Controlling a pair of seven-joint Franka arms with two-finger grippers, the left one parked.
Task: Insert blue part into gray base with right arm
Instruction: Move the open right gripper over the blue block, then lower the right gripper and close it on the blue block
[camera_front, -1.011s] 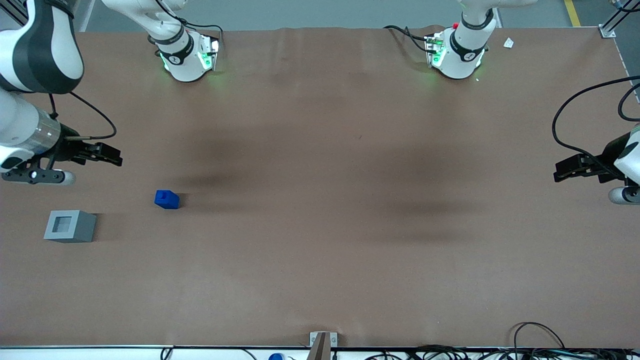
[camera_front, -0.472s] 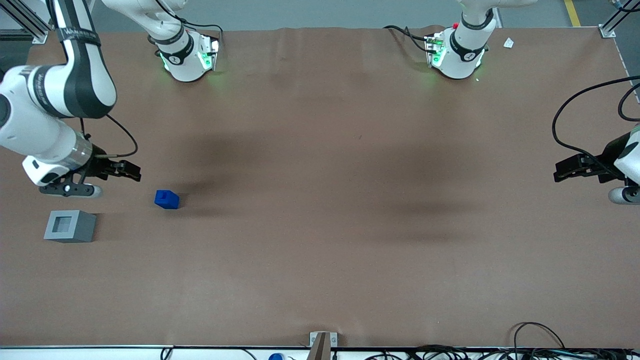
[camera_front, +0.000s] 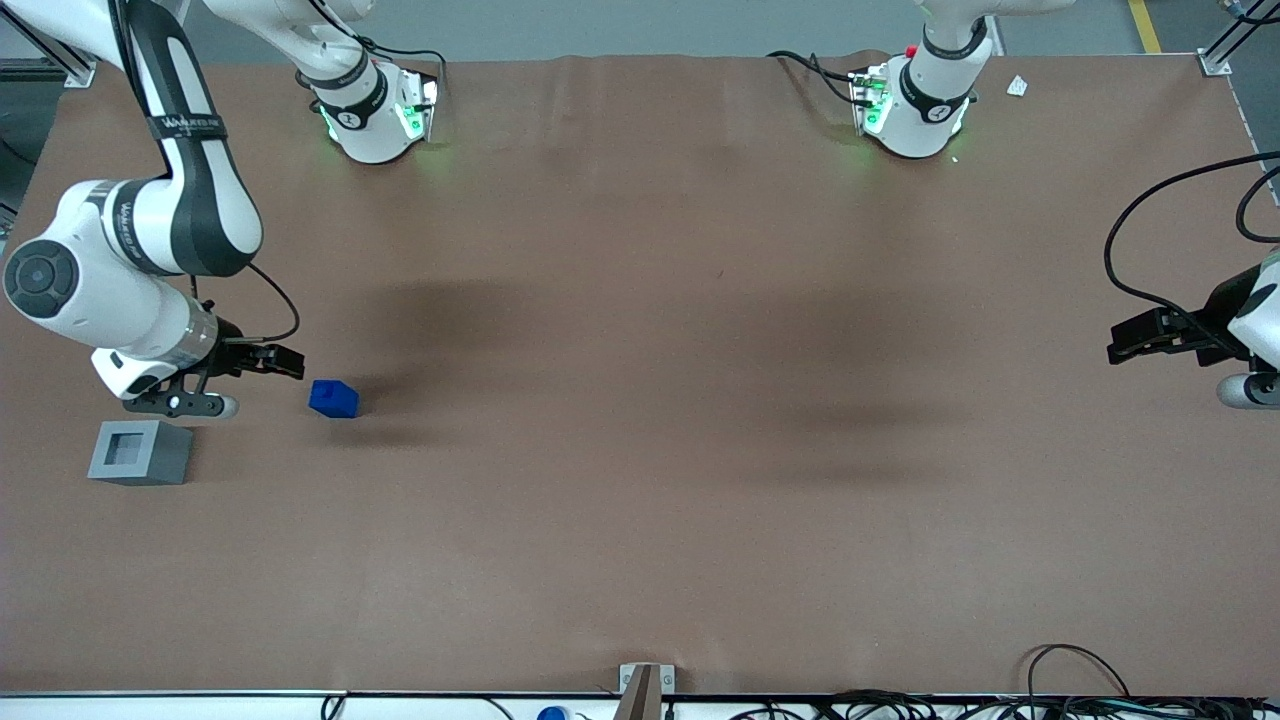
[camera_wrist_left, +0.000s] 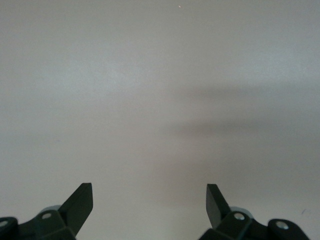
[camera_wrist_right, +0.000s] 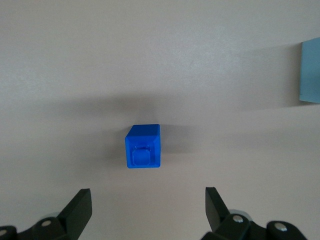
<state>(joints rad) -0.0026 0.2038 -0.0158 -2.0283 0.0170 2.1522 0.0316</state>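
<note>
The blue part (camera_front: 334, 398) lies on the brown table, and in the right wrist view the blue part (camera_wrist_right: 143, 146) sits ahead of the fingers with its stepped end showing. The gray base (camera_front: 139, 452) stands nearer the front camera, toward the working arm's end, its square recess facing up; an edge of the gray base (camera_wrist_right: 311, 72) shows in the wrist view. My right gripper (camera_front: 283, 361) hovers just short of the blue part, a little farther from the front camera. It is open, with nothing between its fingers (camera_wrist_right: 80, 206).
The brown table cover (camera_front: 640, 480) stretches toward the parked arm's end. Both arm bases (camera_front: 375, 110) stand at the table's back edge. Cables (camera_front: 1080, 690) and a small bracket (camera_front: 645, 685) lie along the front edge.
The right arm has swung in from the table's end, bringing the gripper close to the blue part. Both blocks stayed put.
</note>
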